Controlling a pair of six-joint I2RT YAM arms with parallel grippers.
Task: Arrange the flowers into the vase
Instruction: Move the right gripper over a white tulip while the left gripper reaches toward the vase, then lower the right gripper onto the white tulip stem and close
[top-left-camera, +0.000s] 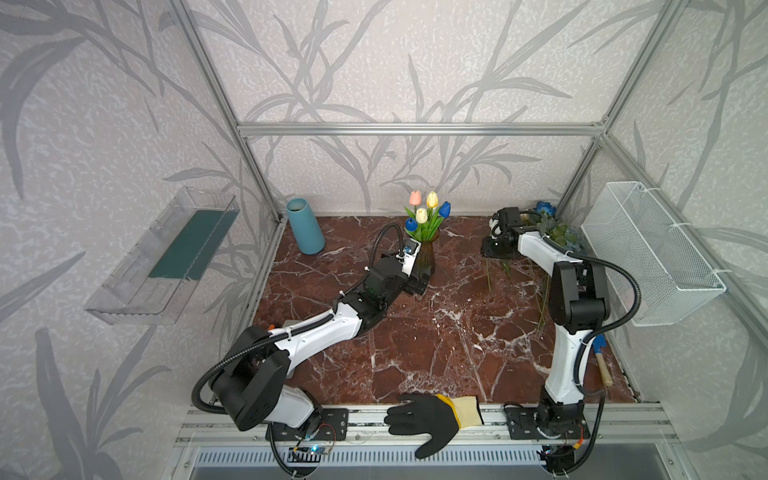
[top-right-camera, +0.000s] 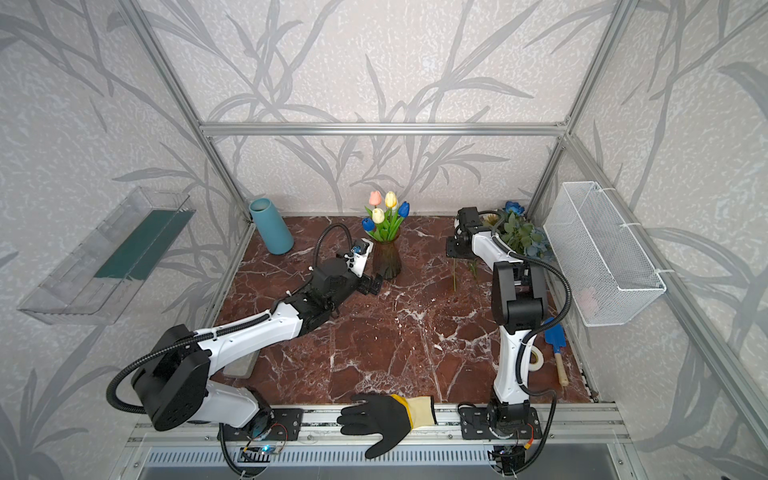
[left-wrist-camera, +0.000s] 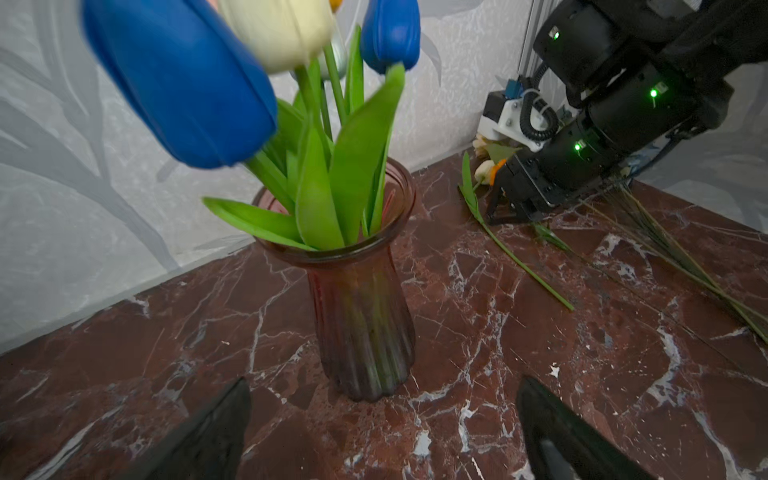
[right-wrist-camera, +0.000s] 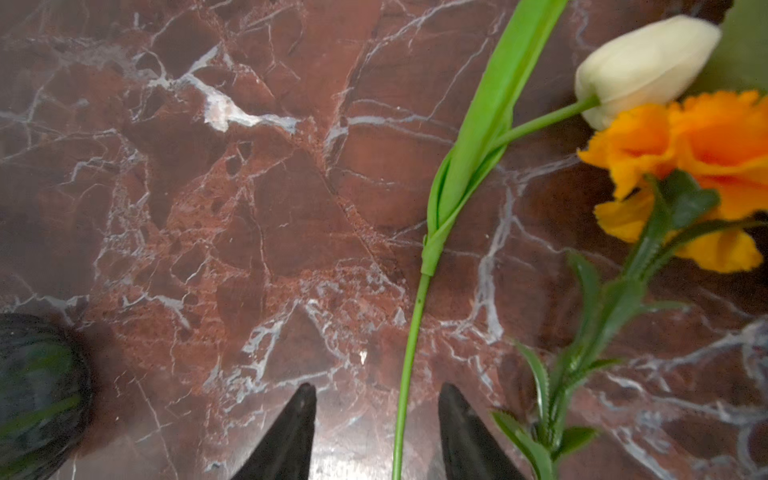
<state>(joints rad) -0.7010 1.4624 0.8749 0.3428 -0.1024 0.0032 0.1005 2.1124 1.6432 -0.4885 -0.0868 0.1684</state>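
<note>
- The right gripper (right-wrist-camera: 377, 388) hangs low over the marble table (right-wrist-camera: 208, 216) with its jaws half apart and nothing in them; the thin stem of the white tulip (right-wrist-camera: 444, 208) passes between them, closer to one jaw and touching neither
- In both top views that stem lies flat and runs 12 to 6, bloom at the 12 end, about 3 o'clock of the vase (top-left-camera: 428, 259); the right arm is by far the nearer
- A plain close across this axis should pinch it
- The orange marigold (right-wrist-camera: 698, 166), frilly with saw-edged leaves, lies just beside and could snag
- The left gripper (left-wrist-camera: 383, 384) is spread wide and empty at 7 o'clock of the vase foot
- The vase is ribbed amber glass with a flared rim; smooth, waxy tulips (top-left-camera: 428, 212) stand in it
</note>
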